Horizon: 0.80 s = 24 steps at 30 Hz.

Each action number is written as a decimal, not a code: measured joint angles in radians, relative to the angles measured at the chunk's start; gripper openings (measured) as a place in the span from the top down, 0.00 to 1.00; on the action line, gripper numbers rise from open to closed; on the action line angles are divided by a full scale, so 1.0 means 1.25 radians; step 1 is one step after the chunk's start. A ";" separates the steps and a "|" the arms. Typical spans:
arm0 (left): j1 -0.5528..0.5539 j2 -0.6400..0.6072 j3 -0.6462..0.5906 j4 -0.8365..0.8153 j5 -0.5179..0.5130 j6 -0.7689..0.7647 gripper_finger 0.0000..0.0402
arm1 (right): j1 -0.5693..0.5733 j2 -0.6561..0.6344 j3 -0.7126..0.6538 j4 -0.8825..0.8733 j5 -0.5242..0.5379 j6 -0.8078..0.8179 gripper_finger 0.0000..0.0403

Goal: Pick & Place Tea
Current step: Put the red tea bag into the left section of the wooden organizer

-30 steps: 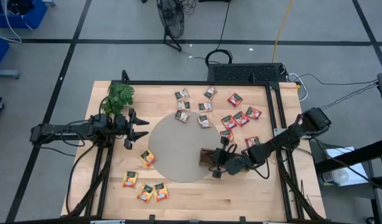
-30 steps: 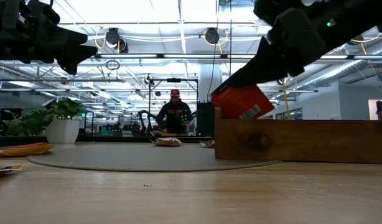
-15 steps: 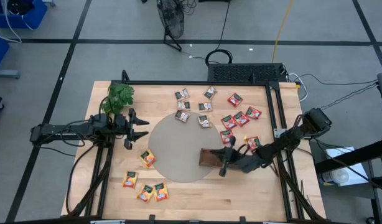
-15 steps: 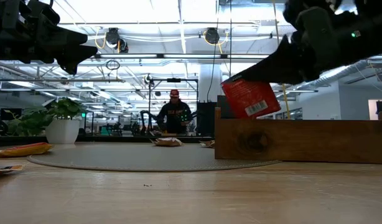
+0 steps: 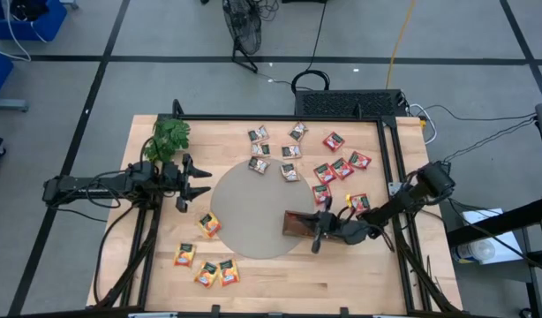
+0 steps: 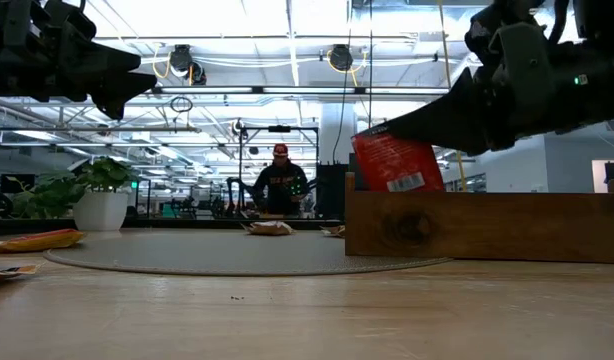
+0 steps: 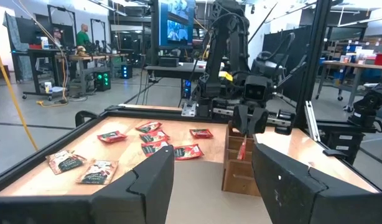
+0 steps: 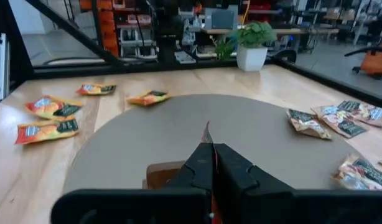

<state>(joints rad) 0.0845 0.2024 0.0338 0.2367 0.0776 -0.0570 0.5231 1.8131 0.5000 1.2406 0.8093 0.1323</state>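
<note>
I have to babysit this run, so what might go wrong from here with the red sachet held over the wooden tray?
1. The right gripper jaws pinch only the top edge of the red sachet, which hangs tilted; it could catch the wooden tray wall and land outside a compartment.
2. The tray sits on the round mat edge, apparently loose; a low approach might nudge it.
3. The left gripper waits open and apart: little collision risk.

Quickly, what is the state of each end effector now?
Left end effector: open, holding nothing.
Right end effector: closed on a red tea sachet above the wooden tray.
</note>
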 joint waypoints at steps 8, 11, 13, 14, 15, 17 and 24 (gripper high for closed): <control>0.000 0.000 0.000 0.000 0.000 0.000 0.47 | -0.017 0.084 0.009 0.118 0.000 -0.037 1.00; 0.000 0.000 0.000 0.000 0.000 0.000 0.47 | -0.022 0.108 0.019 0.119 0.000 -0.038 1.00; 0.000 0.000 0.000 0.000 0.000 0.000 0.47 | -0.022 0.112 0.019 0.117 0.002 -0.041 1.00; 0.000 0.000 0.000 0.000 0.000 0.000 0.47 | -0.023 0.114 0.019 0.118 0.002 -0.041 1.00; 0.000 0.000 0.000 0.000 0.000 0.000 0.47 | -0.023 0.114 0.019 0.118 0.003 -0.042 1.00; 0.000 0.000 0.000 0.000 0.000 0.000 0.47 | -0.023 0.113 0.019 0.117 0.002 -0.055 1.00; 0.000 0.000 0.000 0.000 0.000 0.000 0.47 | -0.024 0.110 0.019 0.118 0.008 -0.060 0.94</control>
<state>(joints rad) 0.0849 0.2024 0.0338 0.2363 0.0776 -0.0570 0.4932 1.9511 0.5240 1.3879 0.8192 0.0570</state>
